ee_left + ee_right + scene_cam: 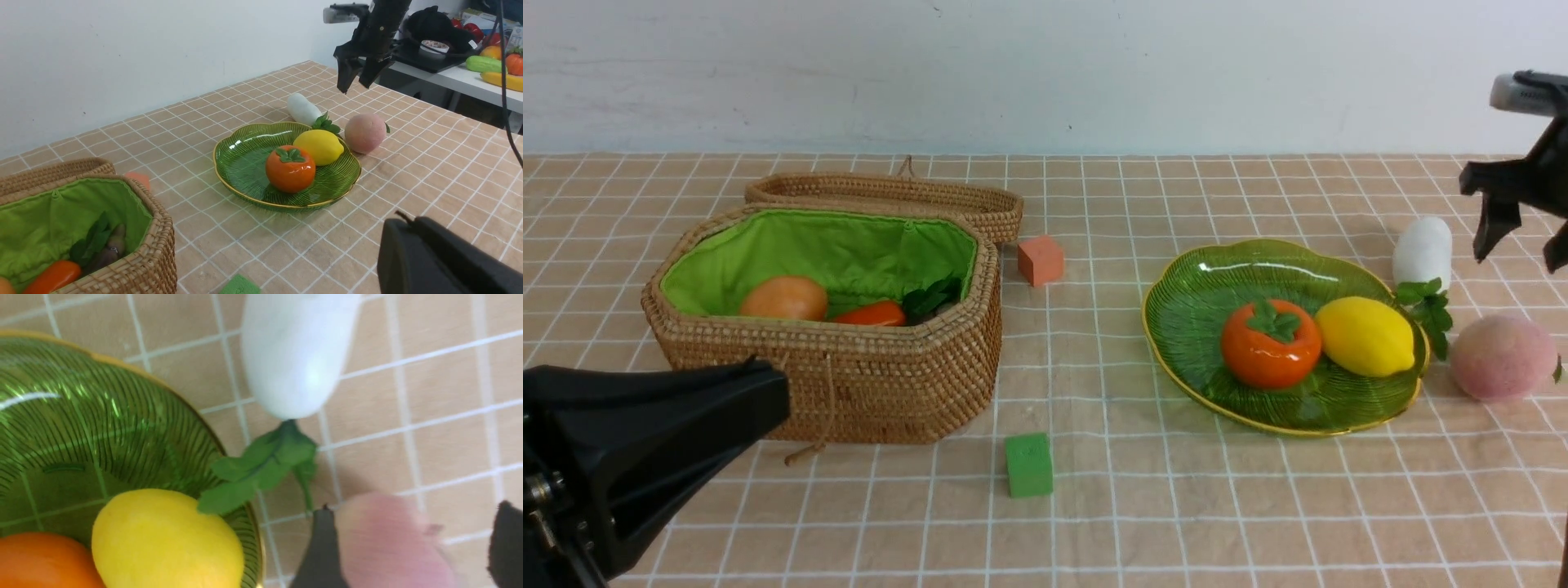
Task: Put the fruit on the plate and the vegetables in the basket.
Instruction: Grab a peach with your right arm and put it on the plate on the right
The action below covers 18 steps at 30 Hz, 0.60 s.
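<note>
The green plate (1201, 302) (241, 159) (81, 428) holds an orange persimmon (1270, 343) (290, 168) and a yellow lemon (1364, 336) (318, 146) (163, 539). A pink peach (1503, 358) (365, 133) (384, 547) lies on the cloth just right of the plate. Behind it lies the white radish (1422, 249) (302, 109) (296, 355). My right gripper (1525, 245) (353, 87) (414, 539) hangs open in the air above the peach, touching nothing. The wicker basket (849, 376) (159, 245) holds the potato (784, 298) and carrot (872, 314) (51, 275). My left gripper (776, 400) (402, 222) is shut and empty near the basket's front.
An orange cube (1040, 260) sits behind the basket's right corner and a green cube (1028, 465) in front of it. The basket lid (890, 196) lies open at the back. A side table (470, 77) with other items stands beyond the far right.
</note>
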{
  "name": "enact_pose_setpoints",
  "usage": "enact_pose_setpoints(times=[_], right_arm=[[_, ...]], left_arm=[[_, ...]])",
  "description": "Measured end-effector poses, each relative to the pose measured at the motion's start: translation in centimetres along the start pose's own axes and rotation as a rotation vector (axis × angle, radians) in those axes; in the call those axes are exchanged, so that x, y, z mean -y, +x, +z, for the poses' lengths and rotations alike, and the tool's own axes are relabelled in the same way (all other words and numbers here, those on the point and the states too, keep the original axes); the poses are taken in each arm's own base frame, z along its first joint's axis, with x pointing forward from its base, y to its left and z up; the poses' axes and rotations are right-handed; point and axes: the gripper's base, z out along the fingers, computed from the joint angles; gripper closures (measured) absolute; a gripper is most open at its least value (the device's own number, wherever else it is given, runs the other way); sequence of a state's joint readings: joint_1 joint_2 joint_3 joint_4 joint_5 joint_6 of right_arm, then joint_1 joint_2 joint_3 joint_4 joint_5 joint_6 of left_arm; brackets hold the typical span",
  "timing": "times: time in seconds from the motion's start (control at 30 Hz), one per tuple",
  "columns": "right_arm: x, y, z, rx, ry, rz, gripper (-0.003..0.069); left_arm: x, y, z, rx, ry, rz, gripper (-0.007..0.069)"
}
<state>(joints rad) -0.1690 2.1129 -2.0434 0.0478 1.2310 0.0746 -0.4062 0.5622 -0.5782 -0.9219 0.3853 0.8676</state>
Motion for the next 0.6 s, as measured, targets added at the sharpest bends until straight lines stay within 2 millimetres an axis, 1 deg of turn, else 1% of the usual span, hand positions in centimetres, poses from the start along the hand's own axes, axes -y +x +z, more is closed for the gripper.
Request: enact_pose_setpoints(times=[0.07, 0.13, 0.2, 0.23, 0.27, 0.3, 0.37, 0.4, 0.5, 0.57, 0.6], right_arm=[[0.1, 0.7, -1.0, -0.002, 0.007, 0.025, 0.0076], [0.2, 1.8, -1.1, -0.035, 0.013, 0.044, 0.0064], [0.3, 2.9, -0.1, -0.089, 0.019, 0.056, 0.0062], [0.4, 3.0, 0.1, -0.094, 0.020, 0.056, 0.0062], [0.5, 3.7, 1.4, -0.123, 0.023, 0.062, 0.0062], [0.5, 4.0, 2.1, -0.125, 0.023, 0.063, 0.0062], [0.6, 4.4, 3.2, -0.107, 0.022, 0.065, 0.0062], [0.6, 4.4, 3.3, -0.105, 0.022, 0.065, 0.0062], [0.7, 4.5, 4.4, -0.071, 0.016, 0.042, 0.0062], [0.7, 4.5, 4.6, -0.068, 0.016, 0.028, 0.0062], [0.7, 4.5, 5.2, -0.075, 0.015, 0.008, 0.0062]], left_arm=[[0.0, 0.0, 0.0, 0.000, 0.000, 0.000, 0.0627], [0.0, 0.0, 0.0, 0.000, 0.000, 0.000, 0.0627], [0.0, 0.0, 0.0, 0.000, 0.000, 0.000, 0.0627], [0.0, 0.0, 0.0, 0.000, 0.000, 0.000, 0.0627], [0.0, 0.0, 0.0, 0.000, 0.000, 0.000, 0.0627], [0.0, 0.0, 0.0, 0.000, 0.000, 0.000, 0.0627], [0.0, 0.0, 0.0, -0.003, 0.004, 0.000, 0.0627], [0.0, 0.0, 0.0, -0.004, 0.004, 0.000, 0.0627], [0.1, 0.0, 0.0, -0.005, 0.006, 0.000, 0.0625], [0.1, 0.0, 0.0, -0.005, 0.006, 0.000, 0.0624], [0.1, 0.0, 0.0, -0.005, 0.006, 0.000, 0.0624]])
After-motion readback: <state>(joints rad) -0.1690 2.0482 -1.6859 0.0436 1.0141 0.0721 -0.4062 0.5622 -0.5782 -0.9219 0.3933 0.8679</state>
